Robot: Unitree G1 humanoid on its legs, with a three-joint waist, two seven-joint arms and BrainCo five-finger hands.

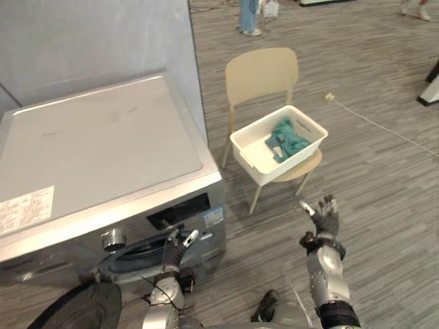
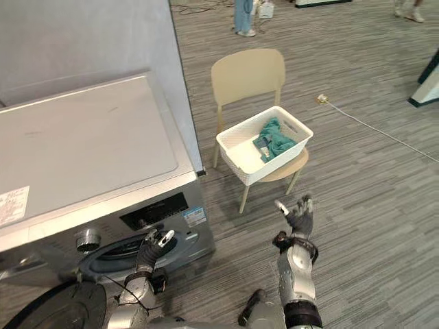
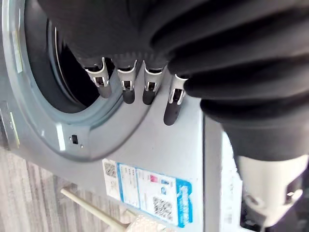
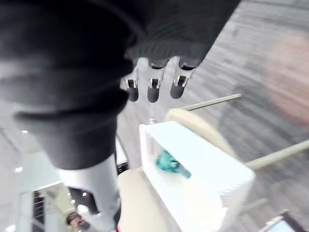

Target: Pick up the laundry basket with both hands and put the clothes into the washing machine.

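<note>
Both arms reach forward from the lower edge of the head views. We note the left hand [image 1: 175, 252] held low, its fingers [image 3: 172, 107] straight in a row. The right hand [image 1: 326, 219] is raised, fingers [image 4: 153, 91] extended and spread, holding nothing.

place: a large open hall, set up like a demo or test space
floor [image 1: 384, 192]: wide grey planks running far back
partition [image 1: 103, 34]: bare grey panel ending at a free edge
washing machine [image 1: 103, 151]: alone against the partition, single chair [image 1: 263, 74] beside it
background: person's legs [image 1: 248, 17], loose cable [image 1: 384, 127] on the floor
</note>
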